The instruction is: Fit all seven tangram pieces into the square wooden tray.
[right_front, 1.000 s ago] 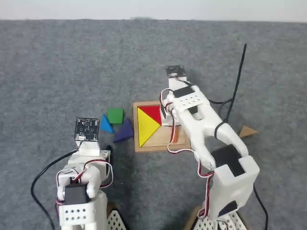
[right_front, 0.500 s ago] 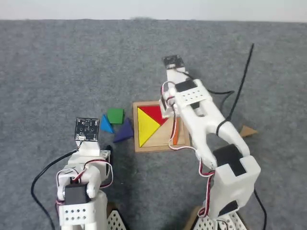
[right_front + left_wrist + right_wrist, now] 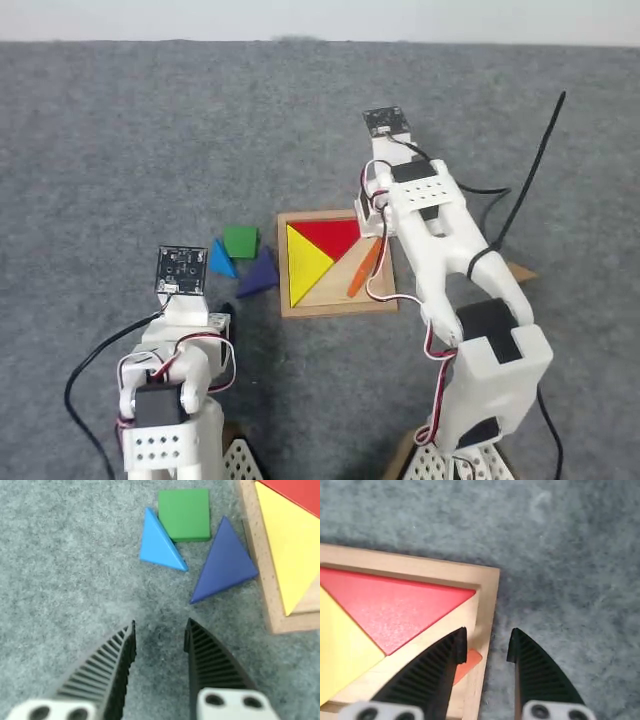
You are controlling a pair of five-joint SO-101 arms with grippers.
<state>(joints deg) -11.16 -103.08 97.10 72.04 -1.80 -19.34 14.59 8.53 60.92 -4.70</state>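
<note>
1. Left wrist view: left gripper (image 3: 160, 630) hangs over bare grey mat (image 3: 60, 555), nearest the arm bases. Jaws a narrow gap apart, nothing between them.
2. Just ahead of it is the dark blue triangle (image 3: 223, 560), the closest loose piece, offset toward the tray side of the jaw line. One corner points back at the claw. Another touches or nearly touches the rim of the wooden tray (image 3: 260, 585); cannot tell which.
3. High view: the triangle's long edge slants near-left to far-right and faces away from the tray. Judgement: a grip across it wants wider jaws and a small wrist turn.
4. Farther on, light blue triangle (image 3: 159, 545) and green square (image 3: 184, 514) touch each other, apart from the tray.
5. In the tray, yellow triangle (image 3: 308, 264) sits against the left wall and red triangle (image 3: 328, 235) against the far wall. They meet along one edge and look seated.
6. Orange piece (image 3: 362, 272) is in the tray's right half, long axis diagonal, near-left to far-right. Cannot tell if it lies flat or is tipped up.
7. Right gripper (image 3: 488, 632) straddles the tray's right rim near the far corner, narrowly parted and empty. One finger is over the tray floor, the other over the mat. The orange piece's far end peeks out just beside the inner finger.
8. Tan piece (image 3: 518, 272) lies on the mat to the right, well apart from the tray and partly hidden by the right arm.
9. Judgement: right arm is nearer the orange and tan pieces, left arm nearer the three loose ones.
</note>
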